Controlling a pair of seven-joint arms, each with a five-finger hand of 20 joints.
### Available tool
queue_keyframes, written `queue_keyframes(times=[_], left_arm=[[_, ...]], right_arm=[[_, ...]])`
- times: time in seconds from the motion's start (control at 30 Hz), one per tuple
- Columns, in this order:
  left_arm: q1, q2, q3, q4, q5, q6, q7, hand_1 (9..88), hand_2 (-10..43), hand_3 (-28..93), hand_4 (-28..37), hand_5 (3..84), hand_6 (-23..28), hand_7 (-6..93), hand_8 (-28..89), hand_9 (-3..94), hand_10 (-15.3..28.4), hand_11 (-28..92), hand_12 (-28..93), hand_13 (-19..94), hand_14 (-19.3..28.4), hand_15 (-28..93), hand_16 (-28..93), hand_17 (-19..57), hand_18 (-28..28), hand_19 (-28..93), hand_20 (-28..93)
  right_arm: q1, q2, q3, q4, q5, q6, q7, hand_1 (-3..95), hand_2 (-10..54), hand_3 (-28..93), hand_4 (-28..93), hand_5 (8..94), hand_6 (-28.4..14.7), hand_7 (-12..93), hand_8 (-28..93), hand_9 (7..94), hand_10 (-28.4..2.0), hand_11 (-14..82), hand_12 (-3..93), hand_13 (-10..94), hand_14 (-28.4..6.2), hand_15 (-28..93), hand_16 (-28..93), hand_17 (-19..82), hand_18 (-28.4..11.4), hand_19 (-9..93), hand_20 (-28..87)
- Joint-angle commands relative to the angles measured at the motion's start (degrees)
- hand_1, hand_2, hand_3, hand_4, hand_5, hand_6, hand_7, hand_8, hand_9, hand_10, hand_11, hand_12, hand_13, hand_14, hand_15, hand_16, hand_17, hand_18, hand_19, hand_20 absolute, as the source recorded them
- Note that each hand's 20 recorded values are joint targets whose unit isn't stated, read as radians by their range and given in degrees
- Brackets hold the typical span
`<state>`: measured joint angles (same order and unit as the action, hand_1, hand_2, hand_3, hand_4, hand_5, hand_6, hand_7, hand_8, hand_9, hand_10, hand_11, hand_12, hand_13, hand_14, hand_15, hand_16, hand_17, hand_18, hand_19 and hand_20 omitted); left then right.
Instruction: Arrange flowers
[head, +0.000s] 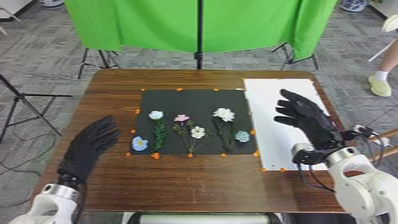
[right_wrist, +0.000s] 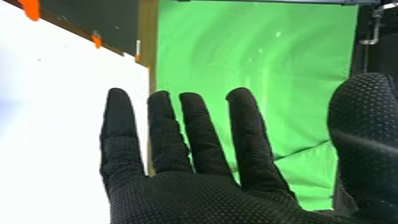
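Six flowers are laid on a black mat (head: 209, 98) on the brown counter (head: 178, 186), between the two hands. A blue flower (head: 139, 143) is set at the mat's near left corner, just beside a stemmed pale flower (head: 156, 115). In the middle, a pink flower (head: 181, 118) and a small white flower (head: 197, 132) are placed near each other, their thin stems brought close together. Farther right, a large white flower (head: 224, 114) is laid with its stem toward the near edge, and a pale blue flower (head: 242, 136) is placed just beside that stem. The mat is edged with orange tape (head: 155, 156), and a white sheet (head: 275, 130) is spread along its right side. The right hand (head: 306, 115) is held over the sheet, seemingly raised above it, though its height is poorly shown from the head. Its fingers (right_wrist: 202, 135) are opened straight and slightly spread, the thumb is held well apart, and nothing is gripped; the flowers are all set to the left of them, with the large white and pale blue ones nearest. The left hand (head: 86, 147) is held left of the mat, its fingers extended and nothing grasped, with the blue flower nearest them.
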<state>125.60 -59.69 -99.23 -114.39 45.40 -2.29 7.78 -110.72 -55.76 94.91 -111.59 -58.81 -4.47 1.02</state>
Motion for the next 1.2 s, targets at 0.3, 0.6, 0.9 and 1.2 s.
queue_keyframes(times=[0.3, 0.6, 0.9, 1.2], left_arm=[[-4.36, 5.1, -1.59, 0.65, -2.23, -2.22, 0.65, 24.0, 2.2, 69, -28.2, 32.7, 3.9, 18.7, -8, 26.7, 11.5, 21, 18, 21, 14.2, 33, 1, -9.5, 20.5, 48, 8], [-3.06, 4.75, -2.1, 0.59, -2.4, -2.36, 0.23, 24.0, 2.1, 69, -28.1, 32.8, 4.0, 18.5, -8, 26.9, 11.4, 21, 18, 21, 14.3, 33, 1, -9.4, 20.5, 48, 9], [-3.46, 3.84, -1.5, 1.04, -2.1, -2.79, -0.89, 24.1, 2.1, 69, -27.8, 32.7, 3.9, 18.5, -8, 27.0, 11.5, 20, 18, 21, 14.3, 32, 1, -9.4, 20.5, 48, 9], [-3.33, 4.28, -1.4, 1.18, -2.15, -3.18, -1.28, 24.3, 2.3, 69, -27.4, 32.5, 3.9, 18.5, -8, 27.0, 11.5, 20, 18, 21, 14.3, 32, 1, -9.4, 20.6, 48, 9]], right_arm=[[-0.94, -0.66, 0.47, -0.62, -0.26, 1.02, -0.69, 16.0, -3.6, 83, -27, 29.5, -2.4, 15, -10, 31.1, -12.2, 6.3, 22.8, 26, -10.9, 4, 36, 1, -20.9, 42, 21], [-2.64, -1.12, 1.79, -1.32, 0.15, 0.09, -0.7, 15.9, -3.5, 82, -27, 29.8, -2.9, 15, -10, 31.4, -12.9, 6.8, 22.9, 26, -10.9, 5, 36, 1, -20.9, 42, 21], [-3.66, -2.04, 3.18, -2.26, 0.12, -1.02, -0.07, 16.0, -3.3, 82, -27, 30.2, -3.1, 16, -10, 32.1, -13.3, 7.7, 22.7, 26, -10.9, 5, 36, 2, -20.9, 43, 21], [-4.64, -2.79, 3.56, -2.76, 0.74, -0.6, 0.81, 16.0, -3.1, 82, -27, 30.5, -3.2, 16, -10, 32.8, -13.6, 8.3, 22.2, 26, -11.1, 7, 35, 2, -20.9, 43, 21]])
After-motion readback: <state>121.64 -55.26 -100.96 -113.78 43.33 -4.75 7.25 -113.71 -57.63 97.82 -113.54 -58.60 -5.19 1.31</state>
